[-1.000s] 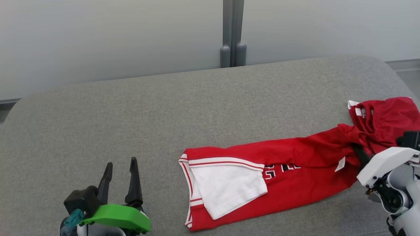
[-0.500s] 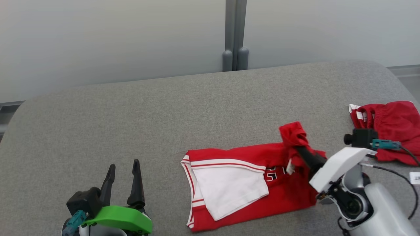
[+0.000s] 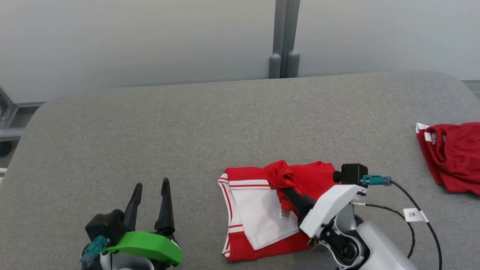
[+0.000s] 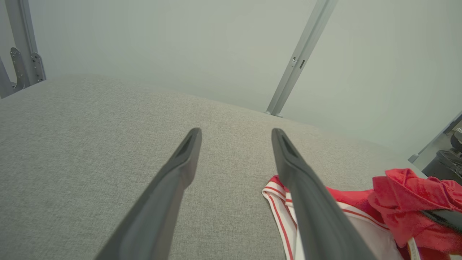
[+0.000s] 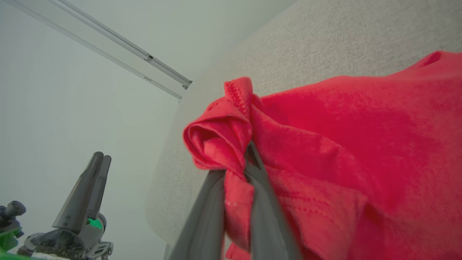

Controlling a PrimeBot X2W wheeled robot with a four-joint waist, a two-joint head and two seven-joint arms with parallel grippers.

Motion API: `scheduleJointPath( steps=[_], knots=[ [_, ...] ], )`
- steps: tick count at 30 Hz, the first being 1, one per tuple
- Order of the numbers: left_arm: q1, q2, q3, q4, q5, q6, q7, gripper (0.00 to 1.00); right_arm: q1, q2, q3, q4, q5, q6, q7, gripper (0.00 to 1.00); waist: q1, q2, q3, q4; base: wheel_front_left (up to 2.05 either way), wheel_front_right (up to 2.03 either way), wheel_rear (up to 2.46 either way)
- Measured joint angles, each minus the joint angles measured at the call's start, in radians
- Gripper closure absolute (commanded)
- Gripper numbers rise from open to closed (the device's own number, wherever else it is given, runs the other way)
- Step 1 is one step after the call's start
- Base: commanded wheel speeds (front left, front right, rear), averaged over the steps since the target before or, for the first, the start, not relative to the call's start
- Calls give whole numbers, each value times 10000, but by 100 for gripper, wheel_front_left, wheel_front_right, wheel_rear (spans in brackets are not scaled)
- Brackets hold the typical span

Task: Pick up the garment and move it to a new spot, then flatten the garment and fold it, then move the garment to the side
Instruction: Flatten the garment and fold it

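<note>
The garment (image 3: 258, 240) is a red jersey with white trim, lying on the grey table (image 3: 187, 131) at the front middle. Its white inner side (image 3: 258, 210) faces up on the left half. My right gripper (image 3: 287, 189) is shut on a bunched red end of the garment (image 5: 220, 133) and holds it over the jersey's middle, the cloth doubled back on itself. In the right wrist view the red cloth is pinched between my two fingers (image 5: 209, 206). My left gripper (image 3: 150, 187) stands open near the front left, apart from the garment (image 4: 404, 195), nothing between its fingers (image 4: 180, 169).
A second red piece of clothing (image 3: 450, 157) lies at the table's right edge. A black cable with a white tag (image 3: 412, 215) trails from my right wrist. A grey post (image 3: 284, 41) stands behind the table against the pale wall.
My right gripper has carried the garment's right end leftward over the rest, doubling it back. The head camera has also shifted. The left gripper stays open in place.
</note>
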Motion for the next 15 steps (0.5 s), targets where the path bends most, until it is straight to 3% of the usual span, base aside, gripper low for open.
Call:
scheduleJointPath(
  steps=[7,15],
  knots=[
    [-251,-174,-142,234,27,-144,-2,0,-1172,2,1735,2238,1450,0,-1657,100,1,0,118,403,0,0,0],
    [-464,-322,-272,506,63,-307,-2,0,-2323,10,3526,3829,3173,0,-2681,100,1,0,222,807,0,0,0]
  ],
)
